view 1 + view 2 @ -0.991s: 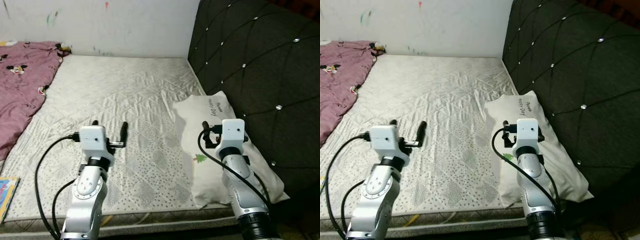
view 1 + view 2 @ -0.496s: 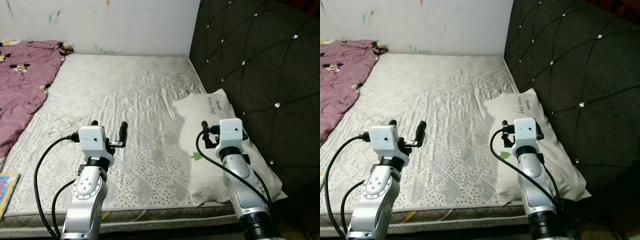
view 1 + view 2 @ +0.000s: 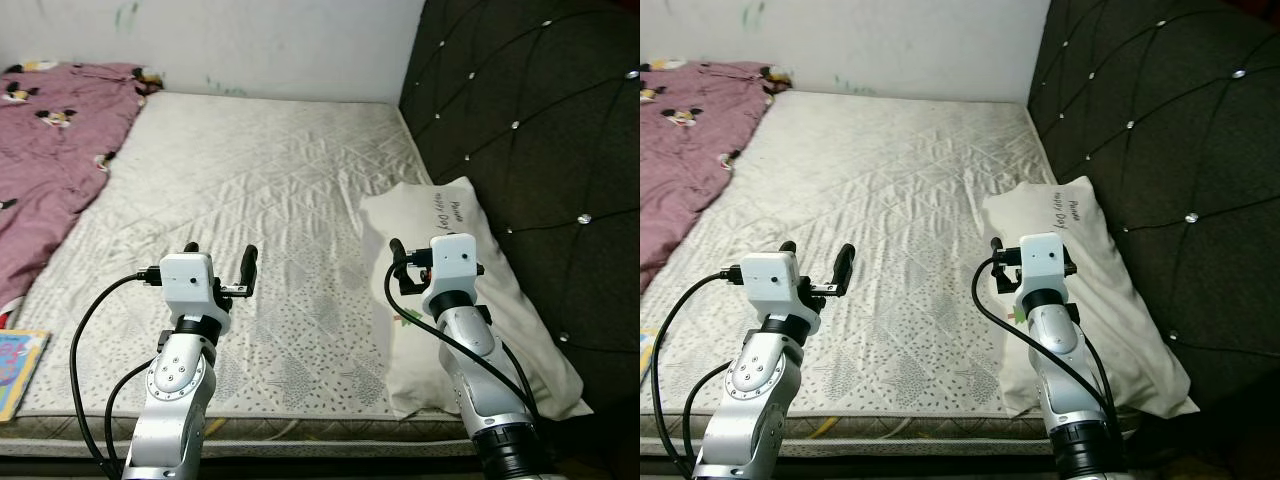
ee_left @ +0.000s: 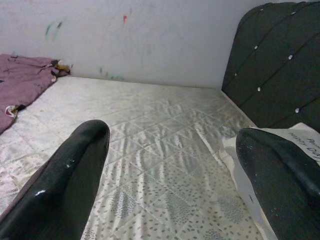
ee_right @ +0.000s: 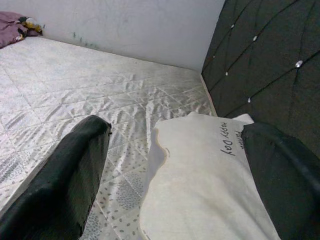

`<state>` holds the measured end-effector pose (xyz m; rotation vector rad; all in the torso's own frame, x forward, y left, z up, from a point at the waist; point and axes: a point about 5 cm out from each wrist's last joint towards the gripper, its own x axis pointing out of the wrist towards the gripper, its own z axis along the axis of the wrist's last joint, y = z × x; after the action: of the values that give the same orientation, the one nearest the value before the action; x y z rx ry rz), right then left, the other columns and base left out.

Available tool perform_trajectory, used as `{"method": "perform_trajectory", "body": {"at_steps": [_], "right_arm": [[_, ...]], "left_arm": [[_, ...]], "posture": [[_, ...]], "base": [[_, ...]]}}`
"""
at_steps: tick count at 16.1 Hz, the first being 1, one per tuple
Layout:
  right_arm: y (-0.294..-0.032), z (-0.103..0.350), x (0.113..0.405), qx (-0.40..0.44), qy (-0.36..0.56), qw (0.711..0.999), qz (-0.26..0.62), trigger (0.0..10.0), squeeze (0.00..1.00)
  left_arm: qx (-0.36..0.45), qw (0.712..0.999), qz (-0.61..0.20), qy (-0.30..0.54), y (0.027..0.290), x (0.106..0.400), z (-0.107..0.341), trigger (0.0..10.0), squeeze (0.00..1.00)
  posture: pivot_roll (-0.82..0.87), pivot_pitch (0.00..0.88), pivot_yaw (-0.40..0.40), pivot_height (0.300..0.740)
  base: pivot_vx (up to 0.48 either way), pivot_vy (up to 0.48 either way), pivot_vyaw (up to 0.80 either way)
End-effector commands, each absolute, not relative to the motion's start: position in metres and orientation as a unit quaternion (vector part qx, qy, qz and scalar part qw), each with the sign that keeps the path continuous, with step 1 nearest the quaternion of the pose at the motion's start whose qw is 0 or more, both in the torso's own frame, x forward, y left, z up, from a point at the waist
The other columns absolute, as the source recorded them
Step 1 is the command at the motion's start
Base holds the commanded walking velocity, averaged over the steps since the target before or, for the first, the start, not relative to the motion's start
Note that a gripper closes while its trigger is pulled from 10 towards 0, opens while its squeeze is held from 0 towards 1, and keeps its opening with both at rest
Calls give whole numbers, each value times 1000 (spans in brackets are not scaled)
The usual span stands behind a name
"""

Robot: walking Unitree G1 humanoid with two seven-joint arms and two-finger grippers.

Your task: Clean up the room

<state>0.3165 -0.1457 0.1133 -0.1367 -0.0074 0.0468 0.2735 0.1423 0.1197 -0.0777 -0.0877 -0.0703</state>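
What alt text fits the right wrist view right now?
The open right gripper hovers above a white pillow with handwriting, lying on a quilted mattress beside a dark tufted headboard. A purple blanket lies far off by the wall.

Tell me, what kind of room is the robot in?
Most likely a bedroom. A big quilted mattress lies before the robot, with a white pillow against a dark padded headboard and a purple blanket heaped at the far side.
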Motion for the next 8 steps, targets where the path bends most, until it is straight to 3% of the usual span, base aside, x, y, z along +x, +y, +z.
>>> {"method": "perform_trajectory", "body": {"at_steps": [1,4,8], "right_arm": [[-148,114,315,-65,-7,998,24,10000,0],[-148,114,315,-65,-6,998,24,10000,0],[-147,114,315,-68,-7,997,25,10000,0]], "left_arm": [[-37,997,-46,-50,140,273,124,10000,0],[-37,997,-48,-49,139,273,123,10000,0],[-37,997,-49,-49,139,273,124,10000,0]], "posture": [[-26,19,-45,740],[-27,21,-44,740],[-26,22,-43,740]], "base": [[0,0,0],[107,0,0],[245,0,0]]}}
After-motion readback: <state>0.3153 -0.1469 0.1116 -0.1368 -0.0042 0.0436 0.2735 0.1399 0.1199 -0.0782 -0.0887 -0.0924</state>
